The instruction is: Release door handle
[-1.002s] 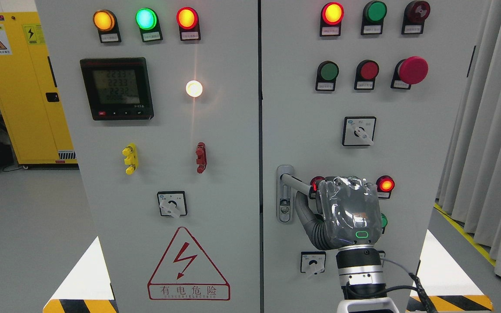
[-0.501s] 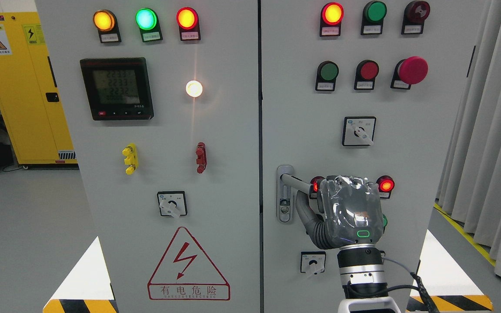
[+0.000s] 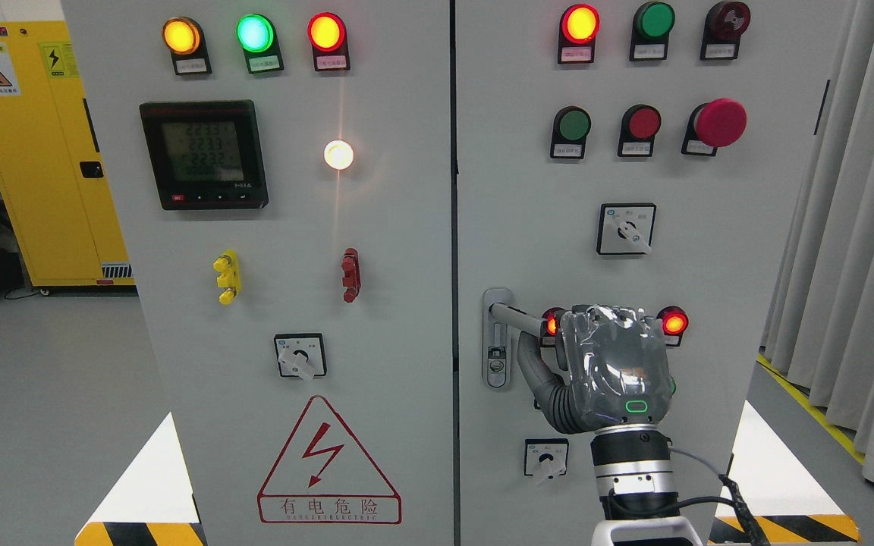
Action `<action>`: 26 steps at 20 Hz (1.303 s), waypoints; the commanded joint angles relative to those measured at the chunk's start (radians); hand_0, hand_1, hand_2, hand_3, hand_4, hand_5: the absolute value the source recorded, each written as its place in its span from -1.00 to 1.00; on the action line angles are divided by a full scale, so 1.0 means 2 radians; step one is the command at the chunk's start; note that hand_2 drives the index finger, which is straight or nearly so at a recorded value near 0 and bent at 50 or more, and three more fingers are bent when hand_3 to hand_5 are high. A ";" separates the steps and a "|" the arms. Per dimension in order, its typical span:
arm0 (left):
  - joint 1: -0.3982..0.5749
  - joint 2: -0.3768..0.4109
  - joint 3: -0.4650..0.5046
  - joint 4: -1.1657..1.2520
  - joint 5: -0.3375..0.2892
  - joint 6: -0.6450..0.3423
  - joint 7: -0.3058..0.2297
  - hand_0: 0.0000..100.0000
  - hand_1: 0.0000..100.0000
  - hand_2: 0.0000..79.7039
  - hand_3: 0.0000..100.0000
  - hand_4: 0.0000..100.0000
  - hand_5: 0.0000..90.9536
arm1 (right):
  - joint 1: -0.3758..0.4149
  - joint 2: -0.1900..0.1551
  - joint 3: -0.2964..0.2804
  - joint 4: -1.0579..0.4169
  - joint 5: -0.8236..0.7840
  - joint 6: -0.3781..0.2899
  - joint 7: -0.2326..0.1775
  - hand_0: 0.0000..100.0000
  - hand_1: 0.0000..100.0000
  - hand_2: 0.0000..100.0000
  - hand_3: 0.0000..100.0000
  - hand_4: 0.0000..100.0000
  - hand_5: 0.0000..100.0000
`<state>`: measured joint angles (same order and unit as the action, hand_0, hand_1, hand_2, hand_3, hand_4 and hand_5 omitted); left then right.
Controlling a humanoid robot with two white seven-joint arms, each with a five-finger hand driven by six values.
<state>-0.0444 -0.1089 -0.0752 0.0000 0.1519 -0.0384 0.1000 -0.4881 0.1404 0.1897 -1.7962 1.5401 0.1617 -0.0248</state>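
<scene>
My right hand [image 3: 613, 370] is curled round the free end of the door handle [image 3: 517, 317], a stiff, smooth metal lever at 9 o'clock from my knuckles on the right door [image 3: 740, 250]; it should slide free once I uncurl

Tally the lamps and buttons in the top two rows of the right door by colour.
Red: 4 (lit red lamp, dark red lamp, flat red button, red mushroom button)
Green: 2 (green lamp, green button)
Total: 6
</scene>
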 commanded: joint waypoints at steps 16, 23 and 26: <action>0.000 0.000 0.000 -0.006 0.000 0.000 0.000 -0.76 0.11 -1.00 -1.00 -1.00 -1.00 | 0.022 -0.003 -0.002 -0.015 -0.001 -0.002 -0.002 0.13 -0.11 0.92 1.00 1.00 1.00; 0.000 0.000 0.000 -0.006 0.000 0.000 0.000 -0.76 0.11 -1.00 -1.00 -1.00 -1.00 | 0.071 -0.018 -0.037 -0.085 -0.051 -0.034 -0.012 0.14 -0.11 0.84 1.00 1.00 1.00; 0.000 0.000 0.000 -0.006 0.000 0.000 0.000 -0.76 0.11 -1.00 -1.00 -1.00 -1.00 | 0.092 -0.019 -0.074 -0.104 -0.071 -0.081 -0.032 0.11 -0.12 0.49 1.00 0.89 0.90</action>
<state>-0.0445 -0.1089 -0.0752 0.0000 0.1519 -0.0384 0.1000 -0.3741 0.1249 0.1478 -1.8821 1.4621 0.0669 -0.0646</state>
